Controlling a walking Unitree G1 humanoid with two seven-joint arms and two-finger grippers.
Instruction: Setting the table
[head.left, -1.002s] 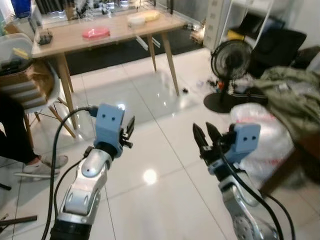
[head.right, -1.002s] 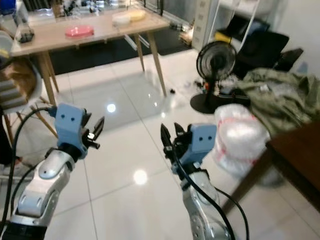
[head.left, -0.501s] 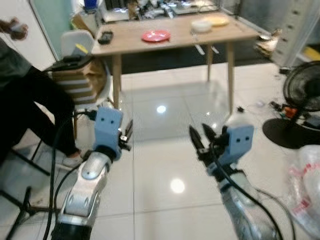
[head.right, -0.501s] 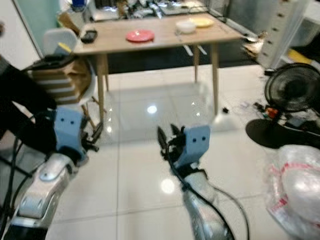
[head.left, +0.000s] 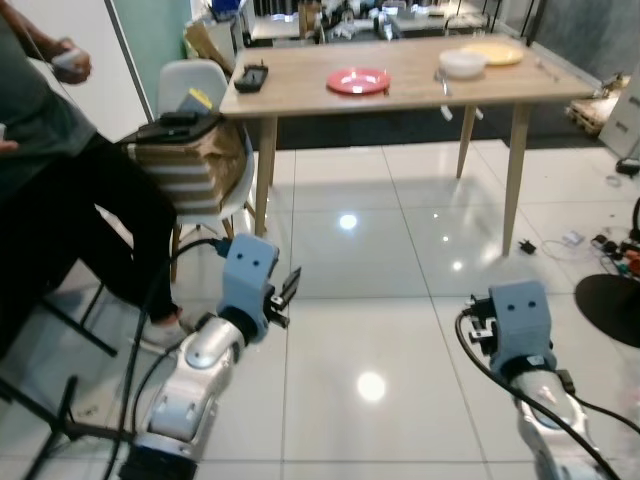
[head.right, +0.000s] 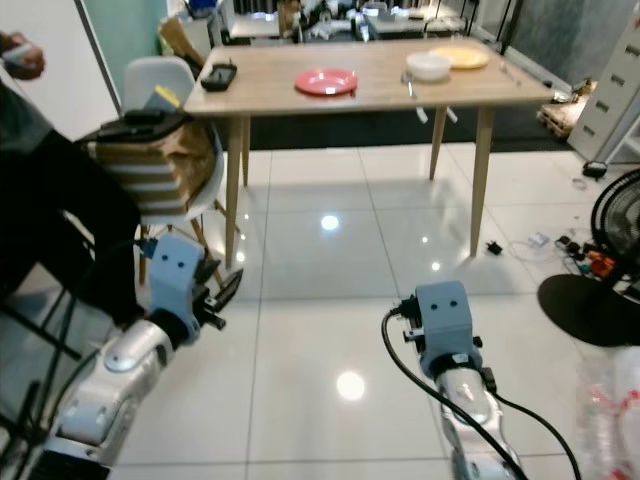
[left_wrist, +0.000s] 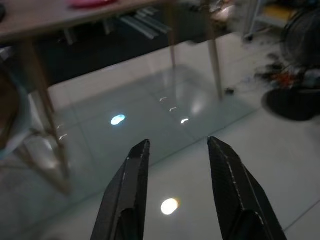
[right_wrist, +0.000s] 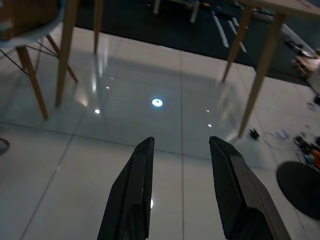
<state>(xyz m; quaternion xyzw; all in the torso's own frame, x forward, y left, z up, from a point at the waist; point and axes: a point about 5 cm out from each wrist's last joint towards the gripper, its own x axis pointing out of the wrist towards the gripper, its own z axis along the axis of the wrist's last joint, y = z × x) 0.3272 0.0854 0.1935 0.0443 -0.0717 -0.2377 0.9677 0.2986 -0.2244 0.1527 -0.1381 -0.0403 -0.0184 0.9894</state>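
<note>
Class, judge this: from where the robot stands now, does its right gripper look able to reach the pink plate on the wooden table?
Probably not yet: the right gripper hangs open over bare floor, well short of the pink plate on the wooden table.

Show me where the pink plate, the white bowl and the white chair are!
pink plate (head.left: 359, 81), left eye view, middle of the plate.
white bowl (head.left: 461, 64), left eye view, its side wall.
white chair (head.left: 198, 78), left eye view, top of the backrest.
</note>
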